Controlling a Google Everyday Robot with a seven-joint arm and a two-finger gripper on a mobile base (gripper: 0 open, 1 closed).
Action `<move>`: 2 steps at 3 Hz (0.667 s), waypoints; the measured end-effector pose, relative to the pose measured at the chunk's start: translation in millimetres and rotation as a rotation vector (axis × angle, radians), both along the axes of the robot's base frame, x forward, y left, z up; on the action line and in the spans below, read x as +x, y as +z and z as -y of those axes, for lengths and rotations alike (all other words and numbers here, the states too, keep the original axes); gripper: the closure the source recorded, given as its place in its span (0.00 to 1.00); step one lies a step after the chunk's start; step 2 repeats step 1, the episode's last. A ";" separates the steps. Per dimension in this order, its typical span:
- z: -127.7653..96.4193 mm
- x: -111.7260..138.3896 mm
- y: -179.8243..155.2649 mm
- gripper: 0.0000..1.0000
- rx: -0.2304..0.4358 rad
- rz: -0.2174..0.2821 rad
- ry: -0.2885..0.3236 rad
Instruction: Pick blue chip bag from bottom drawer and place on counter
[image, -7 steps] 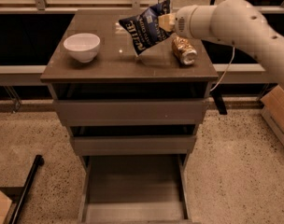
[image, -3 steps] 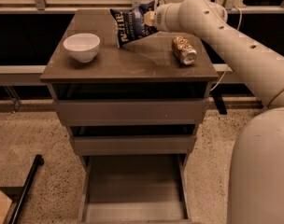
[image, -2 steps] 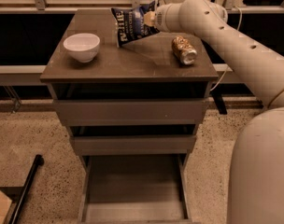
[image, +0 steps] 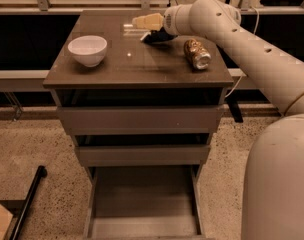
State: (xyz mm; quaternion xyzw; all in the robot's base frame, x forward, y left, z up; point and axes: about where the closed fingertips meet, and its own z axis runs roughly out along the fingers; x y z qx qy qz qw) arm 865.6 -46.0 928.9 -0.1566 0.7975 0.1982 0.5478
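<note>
Hand (image: 144, 22) low over counter (image: 137, 66) at back edge, near middle; open. One blue chip bag (image: 157, 36) on counter, just under hand. One bowl (image: 87, 49) near counter's left edge, one can (image: 197, 53) near right edge; open room between. Three drawers under counter; bottom drawer (image: 142, 199) stands open.

Glossy grey-brown rectangular worktop (image: 137, 66) on top of the drawer cabinet. Above its back edge, near the middle: cream gripper (image: 142, 22). Just beneath the gripper, small dark navy-blue foil bag (image: 154, 37), down on the surface. Well left of the gripper and nearer the front, round white bowl (image: 88, 49), upright. Right of the gripper and nearer the front, gold-brown metal can (image: 197, 54) on its side, silver end forward.
</note>
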 end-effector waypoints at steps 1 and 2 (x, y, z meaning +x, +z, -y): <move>0.0 0.0 0.0 0.00 0.000 0.000 0.000; 0.0 0.0 0.0 0.00 0.000 0.000 0.000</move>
